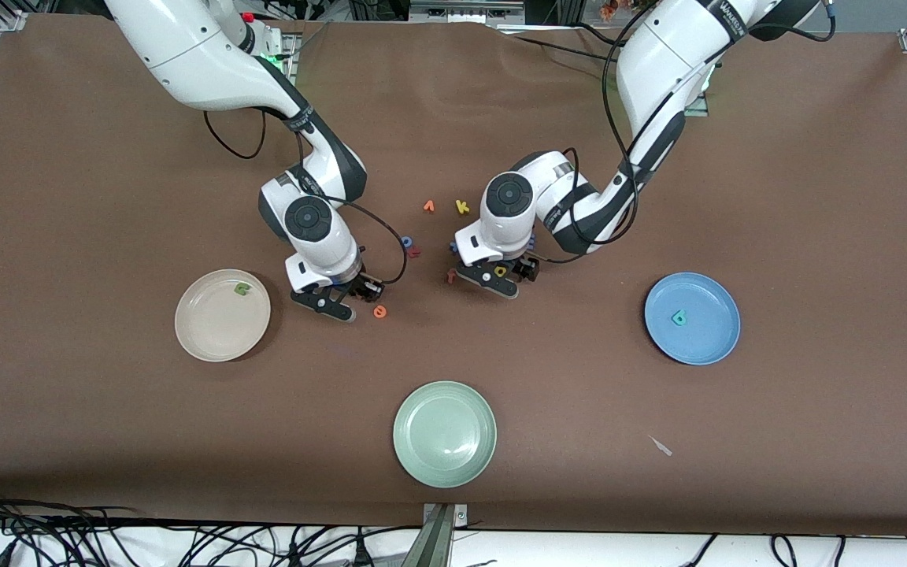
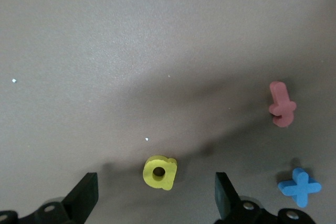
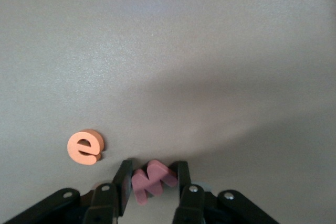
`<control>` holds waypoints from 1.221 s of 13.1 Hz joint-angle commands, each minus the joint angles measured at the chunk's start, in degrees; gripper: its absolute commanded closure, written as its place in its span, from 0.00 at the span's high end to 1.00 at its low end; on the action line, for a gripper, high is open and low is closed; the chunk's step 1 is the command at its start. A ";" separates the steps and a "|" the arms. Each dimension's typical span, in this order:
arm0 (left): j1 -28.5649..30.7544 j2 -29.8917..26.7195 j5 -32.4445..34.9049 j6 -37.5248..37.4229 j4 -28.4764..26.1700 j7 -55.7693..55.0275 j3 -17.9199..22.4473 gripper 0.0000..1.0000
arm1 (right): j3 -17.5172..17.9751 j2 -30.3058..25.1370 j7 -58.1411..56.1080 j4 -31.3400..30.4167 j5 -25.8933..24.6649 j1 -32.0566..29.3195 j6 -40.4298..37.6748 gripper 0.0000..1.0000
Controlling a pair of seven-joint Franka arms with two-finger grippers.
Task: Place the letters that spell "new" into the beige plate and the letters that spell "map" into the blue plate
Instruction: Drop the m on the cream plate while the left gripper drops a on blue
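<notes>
While the left gripper (image 2: 155,195) hangs low over the yellow a (image 2: 159,172) with its fingers spread wide on either side, we see the right gripper (image 3: 152,184) pinching the pinkish-red w (image 3: 152,178) between narrowed fingers, the orange e (image 3: 84,147) just beside it. We find the green n (image 1: 242,289) in the beige plate (image 1: 209,335) and the teal p (image 1: 679,317) in the blue plate (image 1: 709,335)
</notes>
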 commanded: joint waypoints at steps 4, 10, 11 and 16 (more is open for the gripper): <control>-0.45 0.83 2.08 0.67 -0.20 -1.57 0.05 0.46 | -2.20 -4.08 -5.59 -0.97 -0.42 -0.38 -2.98 0.12; 0.78 -2.06 2.08 -1.34 0.59 -0.96 -0.12 0.11 | -3.61 -12.17 -34.14 -2.80 1.17 -11.36 -14.61 0.12; 0.87 -3.55 2.00 -2.83 0.76 -0.87 -0.12 0.11 | -4.22 -12.36 -37.23 -4.04 1.17 -12.77 -14.00 0.13; 5.33 -9.01 1.03 -8.55 0.77 7.62 -0.30 0.14 | -8.08 -13.06 -44.80 -12.30 1.17 -14.54 -2.06 0.15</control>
